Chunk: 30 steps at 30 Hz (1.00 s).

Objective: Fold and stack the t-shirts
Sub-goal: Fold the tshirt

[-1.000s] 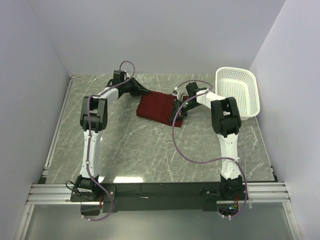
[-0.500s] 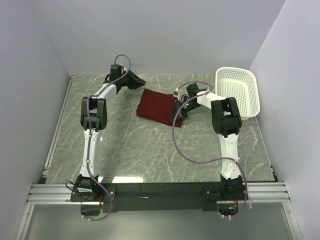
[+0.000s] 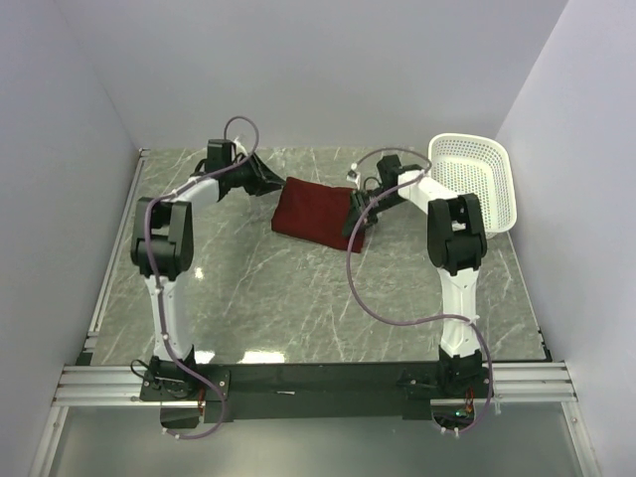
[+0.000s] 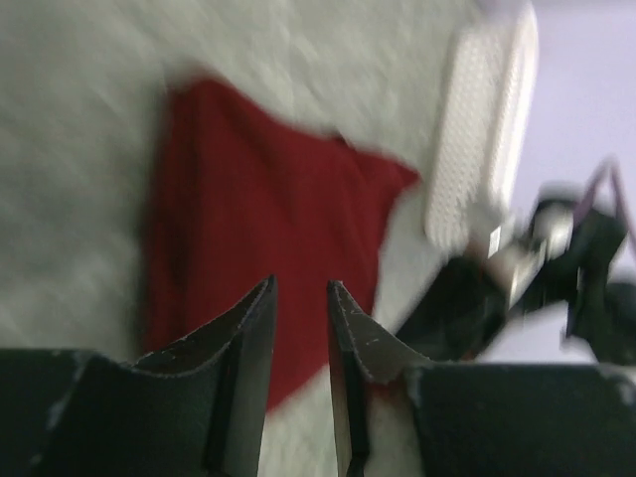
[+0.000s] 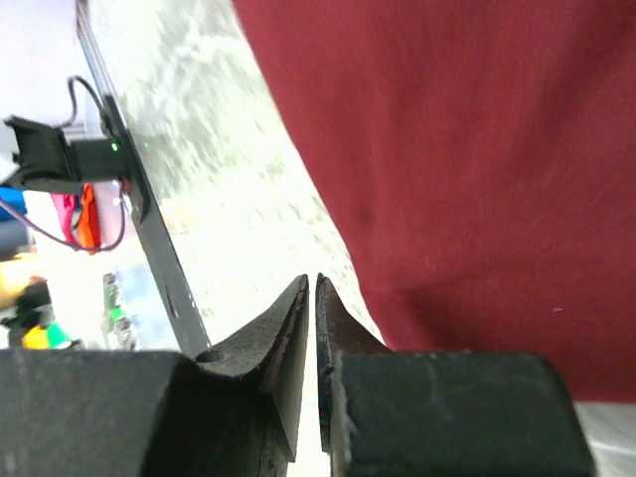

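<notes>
One maroon t-shirt lies folded into a rectangle at the back middle of the marble table. My left gripper hovers just off the shirt's far left corner. In the left wrist view this gripper is open with a narrow gap and nothing in it, and the t-shirt lies beyond the tips. My right gripper sits at the shirt's right edge. Seen from the right wrist, it is shut and empty over bare table, the t-shirt just to its right.
A white mesh basket stands at the back right, also a blurred basket in the left wrist view. The metal rail runs along the near edge, and walls close the other sides.
My left gripper has let go of the shirt's corner, drawn back to the left and opened a little; its elbow swung outward. The right gripper stayed by the shirt's right edge.
</notes>
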Each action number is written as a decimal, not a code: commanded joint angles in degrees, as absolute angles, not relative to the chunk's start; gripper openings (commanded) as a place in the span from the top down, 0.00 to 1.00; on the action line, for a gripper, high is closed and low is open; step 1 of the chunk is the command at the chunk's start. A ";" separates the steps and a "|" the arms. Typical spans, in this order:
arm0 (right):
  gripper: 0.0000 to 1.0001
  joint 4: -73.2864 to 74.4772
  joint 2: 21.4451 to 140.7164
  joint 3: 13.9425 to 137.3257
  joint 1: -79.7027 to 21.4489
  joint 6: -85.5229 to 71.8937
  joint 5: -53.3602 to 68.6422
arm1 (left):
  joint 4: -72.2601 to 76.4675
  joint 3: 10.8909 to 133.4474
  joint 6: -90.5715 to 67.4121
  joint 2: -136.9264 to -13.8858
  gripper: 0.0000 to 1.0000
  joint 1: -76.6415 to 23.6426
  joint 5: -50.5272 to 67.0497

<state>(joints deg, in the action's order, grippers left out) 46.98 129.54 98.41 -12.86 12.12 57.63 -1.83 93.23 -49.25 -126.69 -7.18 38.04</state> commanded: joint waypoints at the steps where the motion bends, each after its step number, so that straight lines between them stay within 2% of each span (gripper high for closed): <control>1: 0.86 48.96 125.94 105.46 -11.78 13.46 61.35 | 5.26 83.61 -44.74 -116.91 0.67 -10.36 43.58; 6: 0.86 42.63 133.93 115.54 -11.43 0.01 56.61 | 10.10 75.68 -46.31 -115.05 0.67 -13.71 45.61; 9: 0.92 38.16 138.59 119.86 -11.25 -12.79 54.67 | 11.69 76.11 -47.46 -117.94 0.68 -14.85 46.93; 12: 0.94 35.34 141.67 122.86 -11.34 -17.64 53.88 | 11.78 76.81 -47.20 -120.84 0.68 -15.12 46.67; 19: 0.96 36.91 143.70 125.77 -11.08 -21.18 37.90 | 11.25 73.84 -45.70 -122.17 0.69 -14.50 44.04; 22: 1.00 37.71 143.18 124.81 -10.03 -22.58 31.48 | 11.60 70.76 -45.44 -120.94 0.69 -14.15 42.63; 30: 1.00 38.14 141.59 124.54 -5.89 -23.12 26.28 | 12.65 67.06 -44.65 -119.88 0.69 -13.71 42.10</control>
